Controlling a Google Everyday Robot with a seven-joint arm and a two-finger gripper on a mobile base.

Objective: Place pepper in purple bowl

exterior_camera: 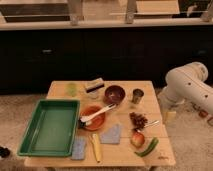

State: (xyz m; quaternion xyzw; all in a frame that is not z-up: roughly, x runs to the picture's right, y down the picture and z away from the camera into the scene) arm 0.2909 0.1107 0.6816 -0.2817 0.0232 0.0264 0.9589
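The green pepper [148, 147] lay near the table's [59, 90] front right corner, just beside a red-orange fruit [137, 138] and well apart from the purple bowl [114, 93]. It looked light, firm and smooth-skinned, so it was probably best pinched across its middle. The gripper [168, 114] hung beyond the table's right edge; whether it was released or clenched, I cannot tell.

This looks like a kitchen used as a test room. A long pale counter [100, 23] runs above dark cabinets [65, 55]. A wooden table [56, 91] holds a purple bowl [114, 93], an orange bowl [93, 118] and a metal cup [137, 95]. A white robot arm [187, 87] stands to its right, its gripper in view.
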